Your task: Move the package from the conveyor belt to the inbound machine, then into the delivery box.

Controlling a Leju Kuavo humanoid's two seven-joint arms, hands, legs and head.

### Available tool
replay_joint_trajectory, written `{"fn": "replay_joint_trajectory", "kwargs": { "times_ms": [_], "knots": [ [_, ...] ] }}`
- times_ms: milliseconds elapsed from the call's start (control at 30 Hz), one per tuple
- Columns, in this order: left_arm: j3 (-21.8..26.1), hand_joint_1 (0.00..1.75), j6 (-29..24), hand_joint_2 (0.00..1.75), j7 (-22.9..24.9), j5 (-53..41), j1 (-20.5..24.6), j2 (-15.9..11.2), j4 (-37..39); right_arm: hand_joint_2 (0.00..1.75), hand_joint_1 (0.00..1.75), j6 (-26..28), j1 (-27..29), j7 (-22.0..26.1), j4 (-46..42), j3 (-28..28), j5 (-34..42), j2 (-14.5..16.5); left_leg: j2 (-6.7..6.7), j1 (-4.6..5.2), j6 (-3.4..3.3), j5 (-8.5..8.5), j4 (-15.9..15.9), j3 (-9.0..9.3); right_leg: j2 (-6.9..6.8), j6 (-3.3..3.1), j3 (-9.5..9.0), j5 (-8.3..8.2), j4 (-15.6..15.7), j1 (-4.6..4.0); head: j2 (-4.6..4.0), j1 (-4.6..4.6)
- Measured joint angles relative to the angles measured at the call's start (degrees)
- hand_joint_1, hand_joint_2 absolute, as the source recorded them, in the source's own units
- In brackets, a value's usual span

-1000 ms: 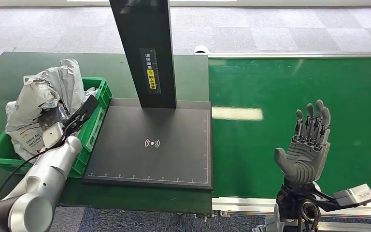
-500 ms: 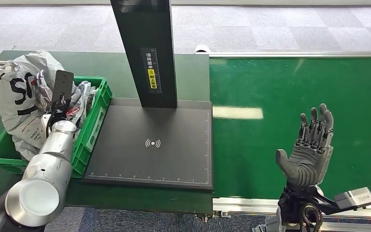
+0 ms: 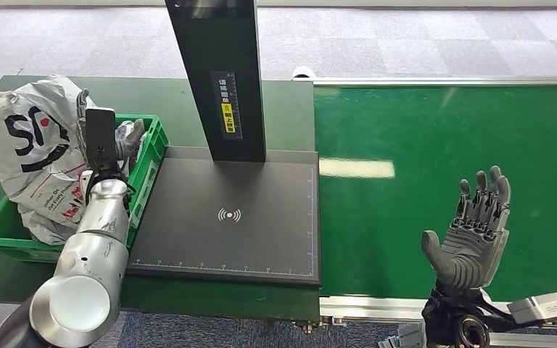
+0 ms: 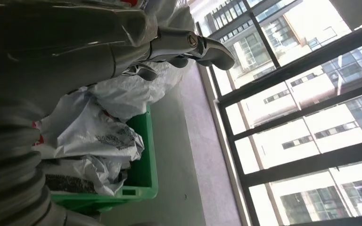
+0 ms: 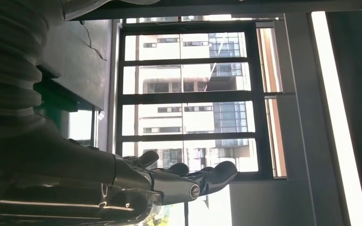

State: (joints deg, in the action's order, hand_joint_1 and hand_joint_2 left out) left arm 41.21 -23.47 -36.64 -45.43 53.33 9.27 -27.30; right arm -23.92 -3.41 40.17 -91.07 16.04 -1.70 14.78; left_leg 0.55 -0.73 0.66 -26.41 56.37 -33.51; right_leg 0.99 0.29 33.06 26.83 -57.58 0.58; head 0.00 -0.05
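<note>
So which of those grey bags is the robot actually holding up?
None of them; the big package with bold black lettering is only beside the open left hand; the other bags lie crumpled in the green crate.

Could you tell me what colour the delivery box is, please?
Green; the delivery box shows best in the head view.

The package (image 3: 32,156), a grey-white plastic mailer at the left over the green delivery box (image 3: 141,170), carries large black letters reading partly "S", with a red mark beside them; the rest is creased and unreadable. Lower on it is small red print, not legible. The black post (image 3: 217,76) of the inbound machine bears a narrow vertical label (image 3: 225,101) with white and yellow characters too small to read. The machine's black plate (image 3: 228,217) shows a white wireless-signal symbol (image 3: 228,214) at centre and ruler ticks along its edges.
</note>
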Motion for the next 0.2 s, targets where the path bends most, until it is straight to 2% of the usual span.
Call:
{"fn": "replay_joint_trajectory", "kwargs": {
  "times_ms": [67, 200],
  "knots": [
    [-1.7, 0.00, 4.8, 1.75, -2.2, 6.2, -3.0, 1.5, -3.9, 1.75, 0.00, 0.0, 0.3, 0.0, -0.1, 0.2, 0.0, 0.0, 0.00, 0.00, 0.00, -0.01, 0.0, -0.01, 0.00, 0.00, 0.01, 0.00, 0.0, 0.01, 0.00, -0.01],
    [-9.1, 0.00, 14.8, 1.75, -3.5, 21.1, -12.6, 4.5, -15.4, 1.75, 0.00, -0.1, 0.4, 0.0, 0.2, 0.6, 0.0, -0.1, -0.03, 0.00, 0.01, -0.06, 0.0, -0.07, 0.02, 0.01, 0.06, 0.05, 0.0, 0.00, 0.00, -0.02]
  ]
}}
